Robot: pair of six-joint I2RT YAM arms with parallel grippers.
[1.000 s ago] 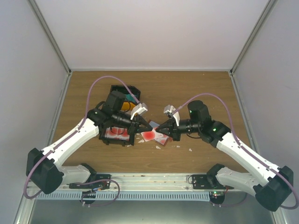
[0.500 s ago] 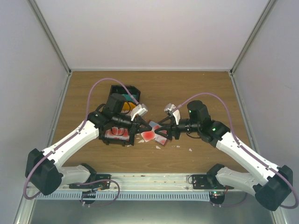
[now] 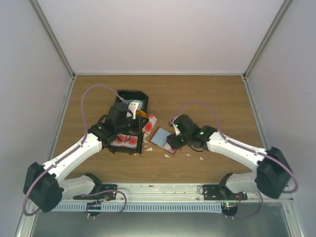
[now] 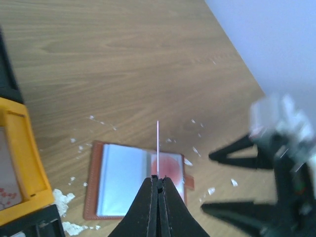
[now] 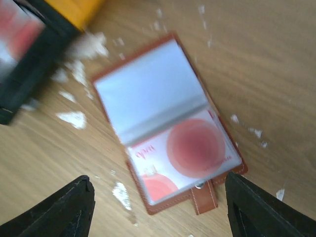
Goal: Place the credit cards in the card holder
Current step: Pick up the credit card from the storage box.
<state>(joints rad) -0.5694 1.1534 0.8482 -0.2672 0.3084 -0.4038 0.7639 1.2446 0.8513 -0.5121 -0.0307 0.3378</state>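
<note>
A: Pinching a single credit card (image 4: 157, 143) edge-on in the left gripper (image 4: 158, 178), jaws clamped tight on its lower edge, hanging between the yellow bin and the card holder (image 4: 118, 182)?
B: Yes, and hovering the right gripper (image 5: 157, 180) over the same card holder, jaws spread wide, gripping nothing, one finger off each side of it
A: Lying open and flat on the wooden table (image 3: 207, 98), showing a red-circle card (image 5: 195, 144) already seated in the half nearer the strap, and a pale, empty-looking pocket in the other half
B: Carrying the card away from the card holder now, then
A: And opening the right fingers above the card holder, without touching it
B: Keeping clear of the yellow bin (image 4: 29, 158) just beside the card holder, and moving both grippers quickly
</note>
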